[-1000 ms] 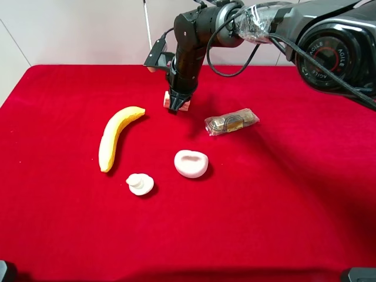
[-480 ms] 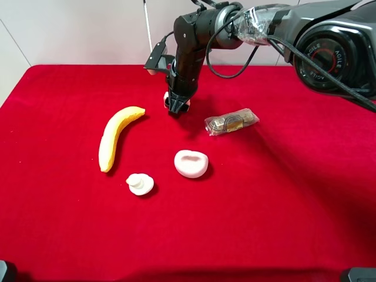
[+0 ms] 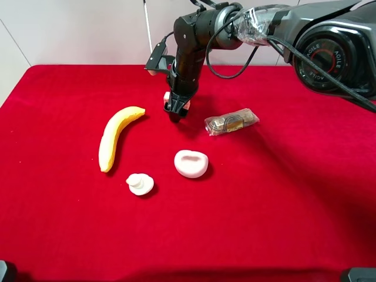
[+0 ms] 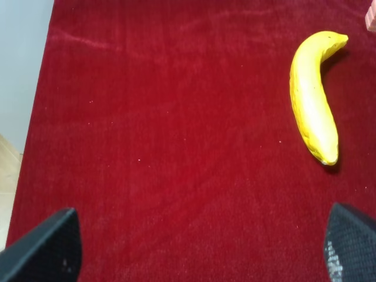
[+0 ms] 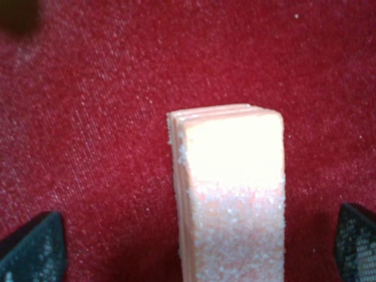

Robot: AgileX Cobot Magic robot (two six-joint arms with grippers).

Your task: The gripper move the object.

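The object, a pale pink-and-cream layered block (image 5: 226, 194), stands on the red cloth between my right gripper's (image 5: 194, 244) two dark fingertips (image 5: 29, 247). The jaws are wide apart and touch neither side of the block. In the exterior high view the right gripper (image 3: 176, 111) points straight down at the cloth to the right of the banana's tip. It hides most of the block (image 3: 168, 97). My left gripper (image 4: 200, 258) is open and empty above bare cloth. It does not show in the exterior high view.
A yellow banana (image 3: 116, 137) lies left of the right gripper and also shows in the left wrist view (image 4: 314, 97). A clear-wrapped brownish packet with a coiled cable lies to its right. A white bowl-like piece (image 3: 191, 163) and a smaller white piece (image 3: 140, 184) lie nearer the front.
The right gripper has turned and sunk slightly toward the cloth. The block, plainly visible at its tip one second ago, is now mostly hidden behind it.
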